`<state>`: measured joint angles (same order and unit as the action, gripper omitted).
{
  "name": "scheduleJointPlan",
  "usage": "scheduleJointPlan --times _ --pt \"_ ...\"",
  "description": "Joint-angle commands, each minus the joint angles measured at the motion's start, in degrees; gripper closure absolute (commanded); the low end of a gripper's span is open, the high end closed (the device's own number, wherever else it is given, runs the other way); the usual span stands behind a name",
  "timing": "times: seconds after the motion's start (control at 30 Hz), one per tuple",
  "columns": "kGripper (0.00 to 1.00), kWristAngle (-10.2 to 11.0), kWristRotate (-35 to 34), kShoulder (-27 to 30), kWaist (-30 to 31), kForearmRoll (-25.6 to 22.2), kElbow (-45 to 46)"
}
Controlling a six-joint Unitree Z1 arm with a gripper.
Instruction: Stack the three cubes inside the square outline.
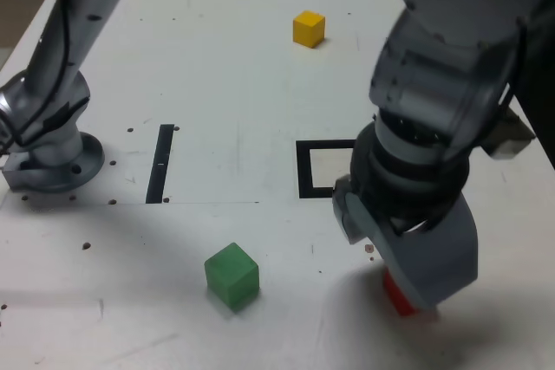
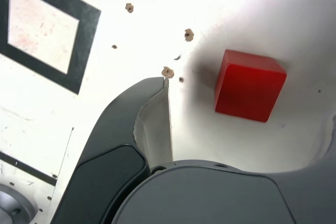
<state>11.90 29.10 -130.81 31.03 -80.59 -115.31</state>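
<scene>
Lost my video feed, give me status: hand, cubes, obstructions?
Hand open, over red cube, not gripping. Green cube, yellow cube loose on table. Square outline empty. Nothing blocking.

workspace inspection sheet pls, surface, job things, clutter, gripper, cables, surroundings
surface: white table, speckled with small dark marks and brown crumbs.
job's things: red cube on the table between the open jaws, untouched; green cube near the front edge; yellow cube far back; square outline holds nothing; no cube stacked.
clutter: thin black strip on the exterior view's left.
grippers: gripper open, lowered over the red cube.
cables: dark cable along the arm above its base.
surroundings: dim floor beyond the table edges, nothing clear.
</scene>
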Motion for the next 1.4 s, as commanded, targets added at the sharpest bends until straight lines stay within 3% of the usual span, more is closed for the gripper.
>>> scheduleJointPlan --times 0.0,0.43,0.53,0.63,0.73,1.37 --pt "0.01 0.02 0.37 -1.19 0.26 -0.29 -1.39" --pt "0.12 -0.33 -0.01 -7.23 0.44 -2.01 -6.62" --pt "0.24 0.11 -1.17 -7.80 0.44 -2.74 -7.06" --pt "0.46 0.94 -2.25 -7.90 0.50 -3.11 -7.32" --pt "0.60 1.36 -2.47 -7.87 0.58 -2.98 -7.38" --pt "0.62 0.77 -2.77 -7.82 0.61 -3.11 -7.06"
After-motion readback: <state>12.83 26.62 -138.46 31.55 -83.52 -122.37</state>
